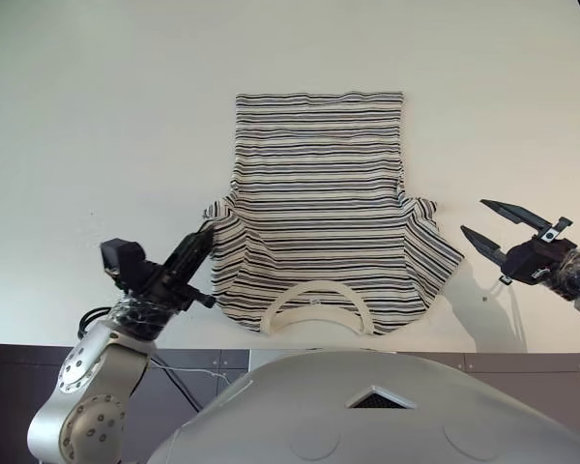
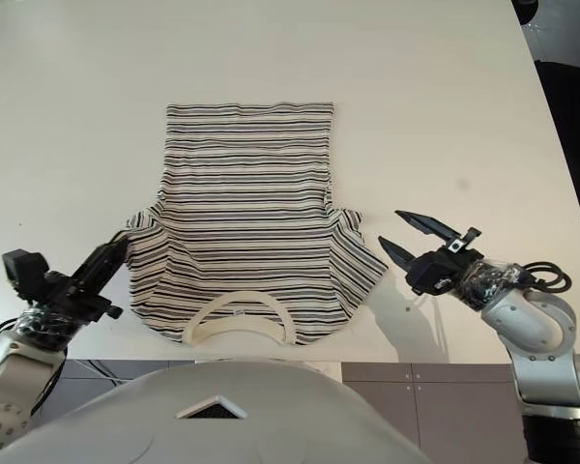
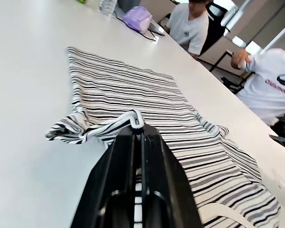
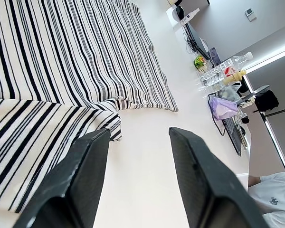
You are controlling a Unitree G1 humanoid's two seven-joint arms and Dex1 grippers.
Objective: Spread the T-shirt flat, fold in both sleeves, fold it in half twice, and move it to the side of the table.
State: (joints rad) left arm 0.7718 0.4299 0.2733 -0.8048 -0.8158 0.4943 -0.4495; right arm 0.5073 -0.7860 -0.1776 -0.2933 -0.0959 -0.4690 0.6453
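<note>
Left wrist view: left gripper (image 3: 138, 129) fingers pinch the T-shirt (image 3: 152, 97) sleeve (image 3: 85, 130); right gripper (image 1: 474, 217) fingers spread wide, empty.

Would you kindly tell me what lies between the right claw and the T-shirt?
Nothing but bare table. The open right claw sits just off a sleeve of the T-shirt. Both eye views and the right wrist view show the gap.

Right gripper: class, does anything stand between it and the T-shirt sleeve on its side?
Nothing visible does. The right gripper hangs open over the bare table, just beside that sleeve of the T-shirt. Only white tabletop lies between them.
</note>
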